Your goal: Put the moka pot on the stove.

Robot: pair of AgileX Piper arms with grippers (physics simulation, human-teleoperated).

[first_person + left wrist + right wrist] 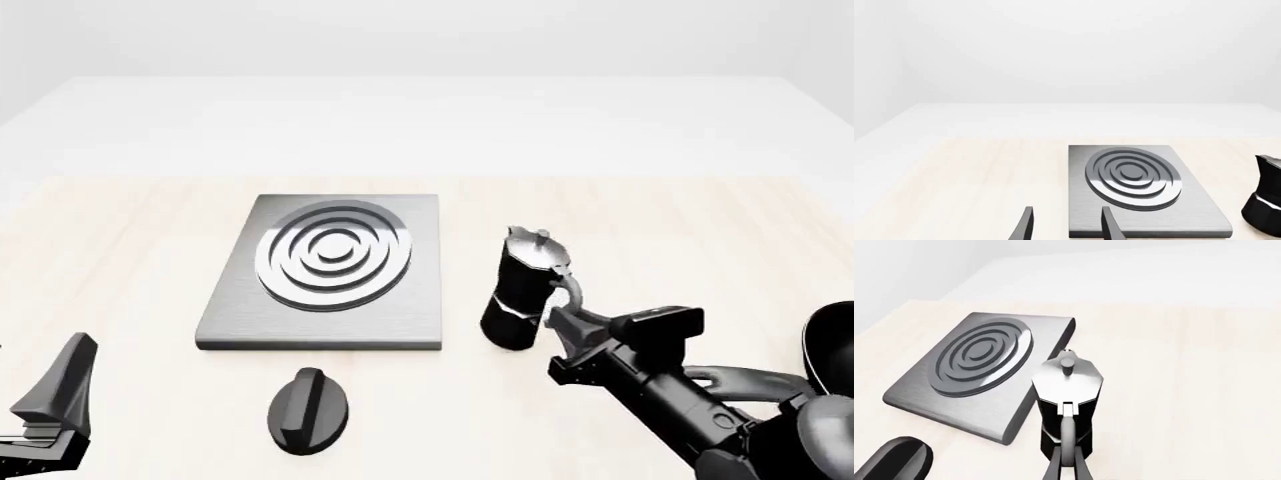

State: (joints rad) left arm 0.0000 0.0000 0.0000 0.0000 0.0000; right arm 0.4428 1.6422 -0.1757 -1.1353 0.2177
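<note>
Right hand (1066, 467) clamped on moka pot (1066, 400) handle

Can't see the right claw (561, 312) tips behind the moka pot (523, 290) handle; frying pan (830, 348) cropped at right edge.

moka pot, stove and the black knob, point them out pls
moka pot (514, 310), front view, on its black lower body
stove (328, 256), front view, on the burner rings
black knob (310, 410), front view, on its oval top

Both arms grey and blocky; right tool (558, 312) with slim dark fingers; left tool (60, 385) wedge-shaped.
</note>
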